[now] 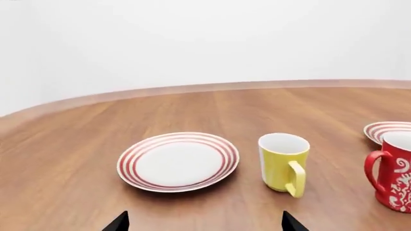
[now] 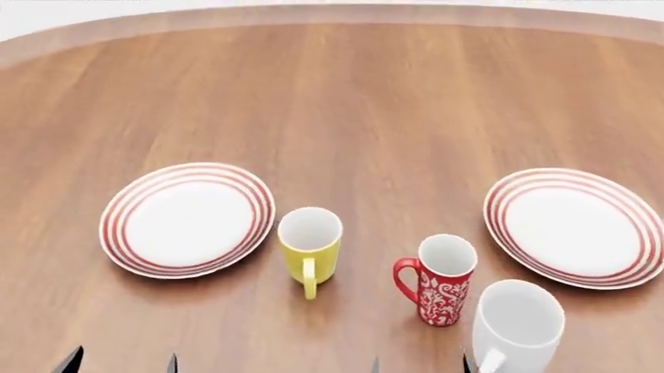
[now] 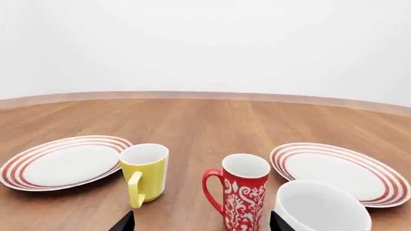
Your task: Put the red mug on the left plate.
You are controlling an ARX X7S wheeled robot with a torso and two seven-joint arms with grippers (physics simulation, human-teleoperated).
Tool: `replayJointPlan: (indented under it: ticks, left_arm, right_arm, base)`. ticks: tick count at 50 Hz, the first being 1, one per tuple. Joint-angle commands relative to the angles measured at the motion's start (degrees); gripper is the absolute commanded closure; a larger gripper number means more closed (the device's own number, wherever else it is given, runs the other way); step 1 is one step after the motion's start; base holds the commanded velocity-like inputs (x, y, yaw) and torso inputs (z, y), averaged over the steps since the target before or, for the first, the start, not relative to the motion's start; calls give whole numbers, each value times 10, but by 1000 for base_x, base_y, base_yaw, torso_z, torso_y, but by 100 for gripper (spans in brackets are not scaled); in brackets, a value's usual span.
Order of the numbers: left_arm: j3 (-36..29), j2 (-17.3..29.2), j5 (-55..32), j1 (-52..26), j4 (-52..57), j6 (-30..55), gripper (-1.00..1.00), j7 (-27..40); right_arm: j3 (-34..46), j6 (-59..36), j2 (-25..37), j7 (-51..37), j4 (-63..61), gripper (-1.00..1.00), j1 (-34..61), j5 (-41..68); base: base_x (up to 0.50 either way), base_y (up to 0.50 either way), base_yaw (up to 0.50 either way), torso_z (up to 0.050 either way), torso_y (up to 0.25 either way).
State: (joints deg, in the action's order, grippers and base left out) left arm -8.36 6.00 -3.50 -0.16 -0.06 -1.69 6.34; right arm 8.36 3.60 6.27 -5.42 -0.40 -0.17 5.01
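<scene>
The red mug (image 2: 441, 281) with a white swirl pattern stands upright on the wooden table, handle to the left, between the yellow mug and the white mug. It also shows in the right wrist view (image 3: 245, 193) and at the edge of the left wrist view (image 1: 393, 179). The left plate (image 2: 186, 219), white with red rings, lies at the left and also shows in the left wrist view (image 1: 178, 161). My left gripper (image 2: 121, 364) is open and empty, short of the left plate. My right gripper (image 2: 421, 365) is open and empty, just short of the red mug (image 3: 201, 225).
A yellow mug (image 2: 309, 249) stands between the left plate and the red mug. A larger white mug (image 2: 515, 326) stands close by the red mug's right. A second ringed plate (image 2: 576, 227) lies at the right. The round table's far edge (image 2: 332, 14) meets a white wall.
</scene>
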Motion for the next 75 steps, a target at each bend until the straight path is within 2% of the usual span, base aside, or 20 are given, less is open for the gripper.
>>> replayJointPlan:
  ticks: [1,37,61,63,65,67,75]
  left_arm:
    - [-11,7,-1,-2,0,1,-100,8]
    - [-31,21,-17,-7,-7,-2,-100,21]
    - [-41,30,-25,-4,0,0,-100,31]
    - [-41,30,-26,-5,-1,0,-100,32]
    - [-41,31,-28,-5,-2,0,-100,33]
    - [-42,31,-26,-6,-3,0,-100,34]
    - [-46,33,-27,-10,-10,1,-100,37]
  right_arm:
    - [9,4,6,-6,2,-100,1,4]
    - [24,6,20,-21,7,-100,6,23]
    - [28,-1,24,-33,2,-100,5,41]
    - [20,-23,24,-45,-12,-100,4,48]
    - [-6,-95,16,-80,-51,-100,8,78]
    - [0,-134,23,-103,-84,-100,9,58]
    - [-39,-297,-5,-192,-184,-100,21,104]
  base:
    - [277,316,0,0,0]
    - [303,369,0,0,0]
    - [374,40,0,0,0]
    - [0,0,0,0,0]
    - [0,0,0,0,0]
    - [0,0,0,0,0]
    - [0,0,0,0,0]
